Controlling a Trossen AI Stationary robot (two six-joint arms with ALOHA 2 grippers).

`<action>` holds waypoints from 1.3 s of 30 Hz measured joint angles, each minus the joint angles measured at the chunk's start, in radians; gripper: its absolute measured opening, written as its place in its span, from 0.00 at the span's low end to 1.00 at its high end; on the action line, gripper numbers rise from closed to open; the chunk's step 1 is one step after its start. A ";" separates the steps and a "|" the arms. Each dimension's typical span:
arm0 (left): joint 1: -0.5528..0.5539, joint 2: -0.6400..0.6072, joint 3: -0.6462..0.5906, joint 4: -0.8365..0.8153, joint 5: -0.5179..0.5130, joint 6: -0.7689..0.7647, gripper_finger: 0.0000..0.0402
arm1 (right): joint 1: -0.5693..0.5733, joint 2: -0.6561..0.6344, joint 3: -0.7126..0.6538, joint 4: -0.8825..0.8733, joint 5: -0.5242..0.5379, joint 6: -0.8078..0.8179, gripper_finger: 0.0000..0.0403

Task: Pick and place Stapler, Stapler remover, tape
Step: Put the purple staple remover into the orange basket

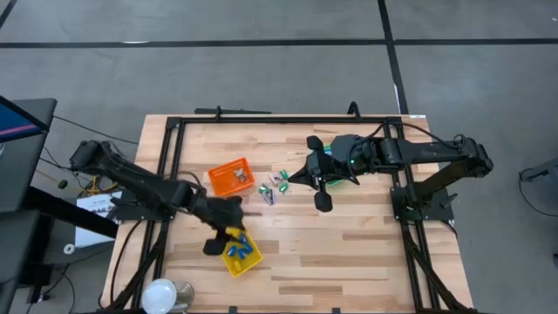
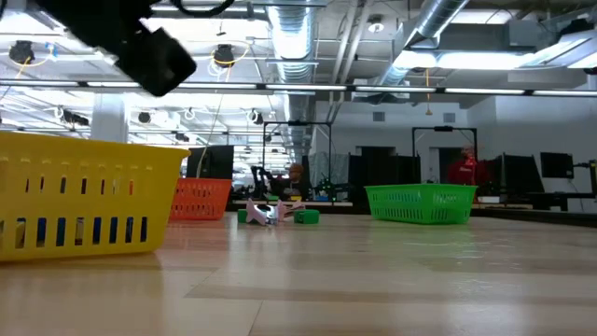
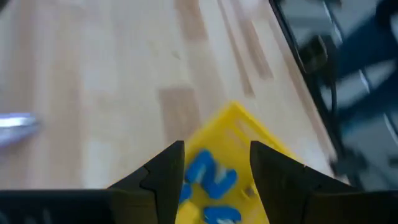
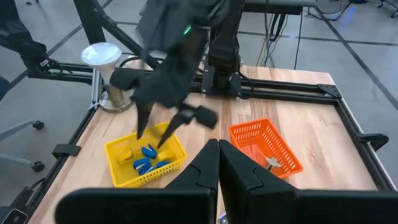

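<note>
Blue items [image 4: 148,160] lie in the yellow bin [image 1: 241,255] near the desk's [image 1: 366,253] front edge. Directly above it hangs the left gripper [image 4: 151,129], jaws parted, holding nothing. Farther back, by the orange bin [image 1: 231,177], the right gripper [image 1: 323,197] hovers mid-desk, jaws fully closed and empty.

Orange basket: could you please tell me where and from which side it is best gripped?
Probably pinch one thin side wall of the orange basket from straight above, one finger inside, one outside: it sits upright, open-topped, its rim exposed.
</note>
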 joint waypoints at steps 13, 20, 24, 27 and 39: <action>0.167 -0.260 0.000 0.026 -0.187 -0.012 0.43 | -0.065 0.000 0.000 -0.028 0.000 0.034 0.00; 0.208 -0.236 0.000 0.022 -0.175 0.136 0.43 | -0.094 0.000 0.000 -0.072 0.000 0.063 0.00; 0.207 -0.203 0.000 0.029 -0.164 0.227 0.43 | -0.096 0.000 0.000 -0.075 0.000 0.064 0.02; 0.212 -0.188 0.000 0.028 -0.164 0.232 0.43 | -0.100 0.000 0.000 -0.075 0.000 0.084 0.10; 0.268 -0.183 0.053 0.030 -0.164 0.225 0.49 | -0.180 -0.001 0.000 -0.090 -0.004 0.080 0.40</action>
